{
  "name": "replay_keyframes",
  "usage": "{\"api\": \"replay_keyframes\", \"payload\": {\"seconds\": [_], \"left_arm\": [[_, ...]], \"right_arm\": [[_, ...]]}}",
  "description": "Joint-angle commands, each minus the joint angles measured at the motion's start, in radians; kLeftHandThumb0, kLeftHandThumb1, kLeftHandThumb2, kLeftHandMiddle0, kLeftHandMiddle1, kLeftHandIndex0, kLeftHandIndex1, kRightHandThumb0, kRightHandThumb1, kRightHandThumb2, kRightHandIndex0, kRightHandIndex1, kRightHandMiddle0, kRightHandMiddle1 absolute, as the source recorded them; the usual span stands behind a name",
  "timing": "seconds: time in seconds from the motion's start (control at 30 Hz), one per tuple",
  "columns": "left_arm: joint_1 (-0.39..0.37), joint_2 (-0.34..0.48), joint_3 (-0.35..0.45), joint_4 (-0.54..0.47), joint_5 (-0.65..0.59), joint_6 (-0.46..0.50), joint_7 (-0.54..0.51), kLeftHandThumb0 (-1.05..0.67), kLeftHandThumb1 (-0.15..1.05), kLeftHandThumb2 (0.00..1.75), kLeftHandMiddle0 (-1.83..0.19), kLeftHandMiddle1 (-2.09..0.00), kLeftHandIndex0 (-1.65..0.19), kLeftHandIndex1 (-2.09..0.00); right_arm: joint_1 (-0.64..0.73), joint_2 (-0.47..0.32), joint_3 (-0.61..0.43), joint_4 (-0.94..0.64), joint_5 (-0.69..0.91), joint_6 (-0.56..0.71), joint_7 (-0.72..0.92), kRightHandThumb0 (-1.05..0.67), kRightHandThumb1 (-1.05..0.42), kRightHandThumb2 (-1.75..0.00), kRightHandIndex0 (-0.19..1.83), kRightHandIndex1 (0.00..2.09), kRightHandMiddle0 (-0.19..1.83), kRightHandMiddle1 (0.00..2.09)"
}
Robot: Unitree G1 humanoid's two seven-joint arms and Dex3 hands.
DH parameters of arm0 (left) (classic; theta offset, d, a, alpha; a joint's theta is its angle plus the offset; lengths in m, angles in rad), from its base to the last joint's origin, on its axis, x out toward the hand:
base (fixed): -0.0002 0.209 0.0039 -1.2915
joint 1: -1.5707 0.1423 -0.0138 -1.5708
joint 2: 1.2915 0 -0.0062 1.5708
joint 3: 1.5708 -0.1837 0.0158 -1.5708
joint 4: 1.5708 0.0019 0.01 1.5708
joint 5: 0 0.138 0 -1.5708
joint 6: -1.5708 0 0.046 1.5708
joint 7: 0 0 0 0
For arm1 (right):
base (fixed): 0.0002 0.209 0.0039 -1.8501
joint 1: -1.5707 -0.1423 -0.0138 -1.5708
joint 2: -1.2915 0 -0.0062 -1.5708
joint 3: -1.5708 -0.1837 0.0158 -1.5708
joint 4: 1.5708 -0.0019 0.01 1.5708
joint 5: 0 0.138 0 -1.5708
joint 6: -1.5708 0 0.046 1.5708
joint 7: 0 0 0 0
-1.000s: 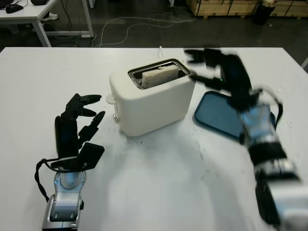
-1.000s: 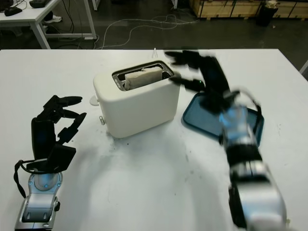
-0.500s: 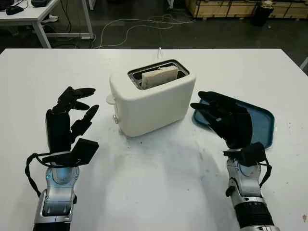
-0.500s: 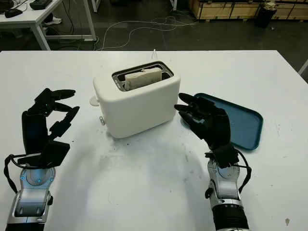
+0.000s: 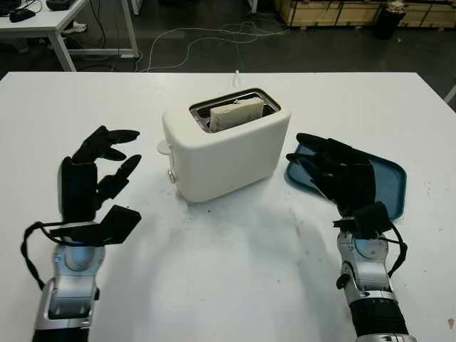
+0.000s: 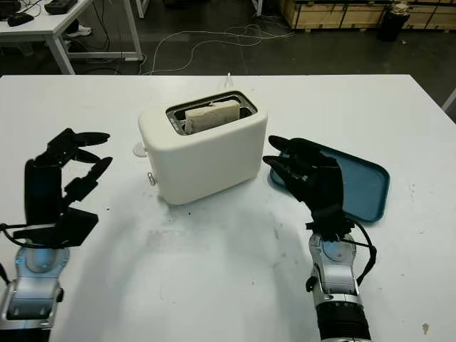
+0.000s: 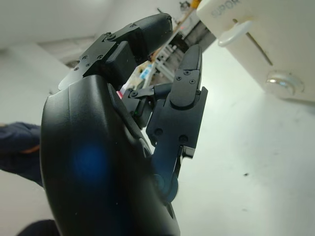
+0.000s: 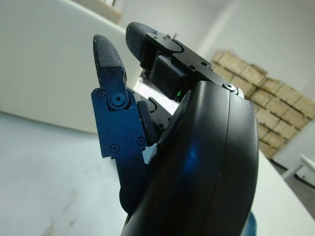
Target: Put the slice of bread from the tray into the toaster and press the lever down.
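Toaster (image 7: 275,44) reads "SUPOR" (partly cut off)

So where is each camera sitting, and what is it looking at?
Left eye view: on the robot's head, looking down at the white table, the toaster with bread in its slot and the blue tray; both arms rise from the bottom.
Right eye view: beside it, same scene, slightly shifted.
Left wrist view: on the left wrist, past the open left hand toward the toaster's lever.
Right wrist view: on the right wrist, past the open right hand toward the toaster's wall.
Shared: all show the toaster.
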Motion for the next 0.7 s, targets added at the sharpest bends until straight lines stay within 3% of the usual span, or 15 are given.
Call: {"api": "replay_keyframes", "payload": {"seconds": [0.0,0.13,0.3,0.57,0.67], "left_arm": [[-0.030,0.039,0.010,-0.001,0.020,-0.023,-0.015,-0.25,0.92,0.04,-0.60,-1.31,-0.71,-0.69],[-0.052,0.117,0.009,-0.003,0.027,-0.019,-0.080,-0.20,0.90,0.01,-0.66,-1.22,-0.78,-0.68],[-0.108,0.251,0.017,0.042,0.006,-0.082,-0.196,-0.19,0.88,0.00,-0.78,-1.21,-0.86,-0.69],[-0.213,0.430,0.002,0.055,0.006,-0.048,-0.408,-0.25,0.89,0.00,-0.88,-1.12,-0.97,-0.55],[-0.264,0.489,-0.016,0.076,0.016,-0.065,-0.479,-0.27,0.90,0.00,-0.92,-1.01,-1.04,-0.40]], "right_arm": [[-0.011,-0.008,-0.008,-0.001,0.014,0.040,0.005,-0.42,-0.90,0.00,1.10,0.19,1.01,0.02],[-0.019,-0.013,-0.012,0.023,0.012,0.039,0.012,-0.44,-0.90,0.00,1.11,0.20,1.02,0.02],[-0.021,-0.012,-0.011,0.016,0.006,0.056,0.010,-0.45,-0.89,0.00,1.12,0.19,1.03,0.01],[-0.024,-0.016,-0.006,0.024,0.000,0.057,0.019,-0.47,-0.90,0.00,1.11,0.17,1.03,0.00],[-0.024,-0.011,-0.004,0.018,0.004,0.063,0.020,-0.47,-0.89,0.00,1.12,0.16,1.03,0.00]]}}
